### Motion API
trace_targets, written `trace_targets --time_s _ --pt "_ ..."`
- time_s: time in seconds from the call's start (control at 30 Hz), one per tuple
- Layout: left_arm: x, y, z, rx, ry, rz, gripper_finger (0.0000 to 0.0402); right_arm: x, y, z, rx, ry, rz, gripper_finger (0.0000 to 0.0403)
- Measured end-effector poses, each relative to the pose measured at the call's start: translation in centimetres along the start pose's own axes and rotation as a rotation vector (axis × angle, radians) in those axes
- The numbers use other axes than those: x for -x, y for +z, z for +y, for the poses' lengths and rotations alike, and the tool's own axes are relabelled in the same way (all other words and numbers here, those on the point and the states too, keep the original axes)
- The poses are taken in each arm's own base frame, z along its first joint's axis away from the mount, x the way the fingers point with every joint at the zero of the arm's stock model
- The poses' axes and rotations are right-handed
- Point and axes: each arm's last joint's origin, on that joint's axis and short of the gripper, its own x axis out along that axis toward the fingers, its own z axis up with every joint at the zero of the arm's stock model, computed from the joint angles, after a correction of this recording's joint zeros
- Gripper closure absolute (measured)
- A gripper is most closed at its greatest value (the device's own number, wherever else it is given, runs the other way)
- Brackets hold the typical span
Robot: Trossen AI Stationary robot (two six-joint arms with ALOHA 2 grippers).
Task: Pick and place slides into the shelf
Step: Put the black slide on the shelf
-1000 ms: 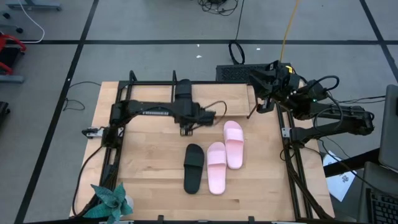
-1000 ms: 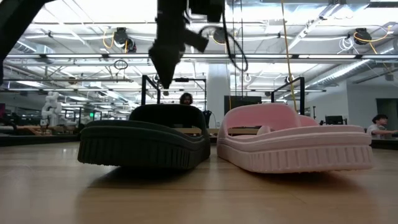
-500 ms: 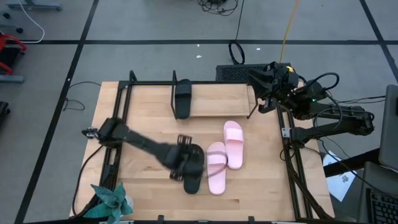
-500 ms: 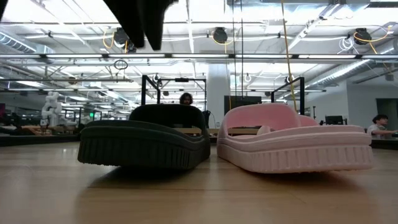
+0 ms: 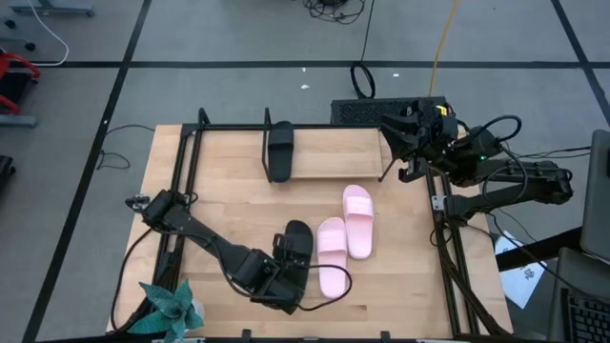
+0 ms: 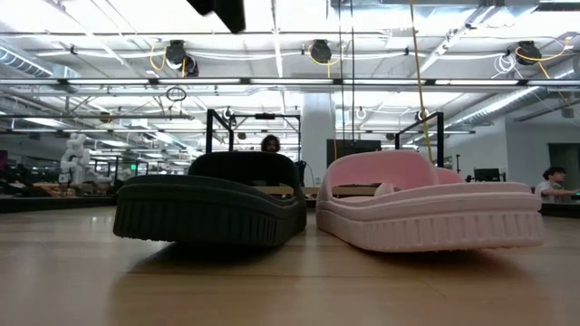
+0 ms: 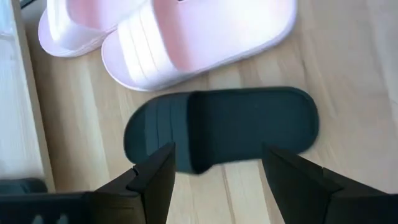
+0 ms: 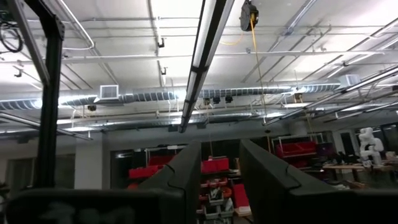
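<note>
One black slide (image 5: 279,151) lies on the left end of the shelf (image 5: 338,152), at the table's far side. The other black slide (image 5: 299,243) rests sole-down on the table; it also shows in the left wrist view (image 7: 224,127) and the low view (image 6: 213,208). Two pink slides (image 5: 357,219) (image 5: 331,255) lie to its right, the nearer one side by side with it. My left gripper (image 5: 289,278) (image 7: 217,180) hovers open over the black slide's near end, touching nothing. My right gripper (image 8: 221,180) waits at the far right edge, open and pointing up.
A potted plant (image 5: 172,310) stands at the table's near left corner. Black frame rails (image 5: 176,238) run along the left and right sides of the table. The shelf board to the right of the black slide is bare wood. People sit in the room beyond (image 6: 553,181).
My left arm has swung from the shelf at the far side toward the near edge and come over the black slide on the table. The black slide on the shelf stays where it was, uncovered now. The slides on the table have not moved.
</note>
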Motion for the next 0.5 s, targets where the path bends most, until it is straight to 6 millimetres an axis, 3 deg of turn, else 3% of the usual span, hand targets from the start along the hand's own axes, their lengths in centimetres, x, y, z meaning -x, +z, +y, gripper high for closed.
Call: trace_targets --time_s 0.23,0.5 --pt "-3.6 0.6 -0.6 -0.002 0.056 0.044 0.0167 0.1 -0.5 0.5 -0.006 0.021 0.05 0.0305" --pt "-7.1 0.9 0.3 0.016 0.11 0.112 0.0167 0.1 -0.9 0.6 -0.001 0.024 0.097 0.0305"
